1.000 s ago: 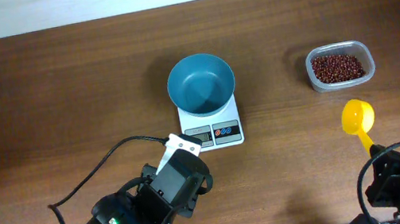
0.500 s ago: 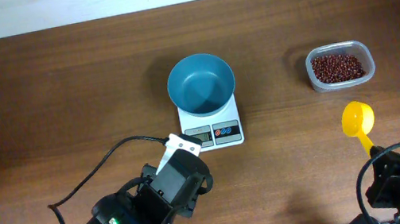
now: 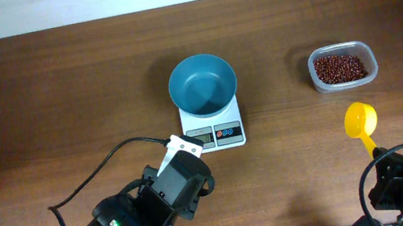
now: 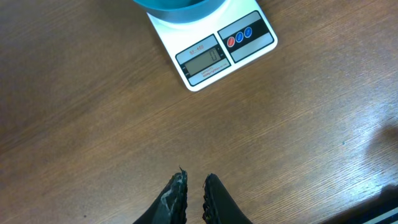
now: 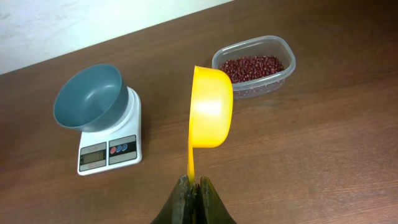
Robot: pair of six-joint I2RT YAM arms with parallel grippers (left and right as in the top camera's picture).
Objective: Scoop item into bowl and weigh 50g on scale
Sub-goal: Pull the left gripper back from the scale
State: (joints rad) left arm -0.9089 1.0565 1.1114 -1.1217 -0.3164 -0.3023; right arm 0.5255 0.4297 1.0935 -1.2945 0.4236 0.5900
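The teal bowl (image 3: 202, 85) stands on the white scale (image 3: 214, 133) at mid-table and looks empty in the right wrist view. Dark red beans (image 3: 340, 67) fill a clear plastic tub (image 3: 345, 84) at the right. My right gripper (image 5: 194, 184) is shut on the thin handle of a yellow scoop (image 5: 211, 109), held on edge above the table in front of the tub (image 5: 283, 68); I see no beans in it. My left gripper (image 4: 194, 185) hovers over bare wood in front of the scale (image 4: 214, 53), its fingers a narrow gap apart with nothing between them.
The left arm's black cable (image 3: 104, 165) loops over the table to the left of the scale. The table's far edge meets a pale wall (image 5: 74, 25) behind the bowl (image 5: 90, 96). Both arm bodies sit along the near edge.
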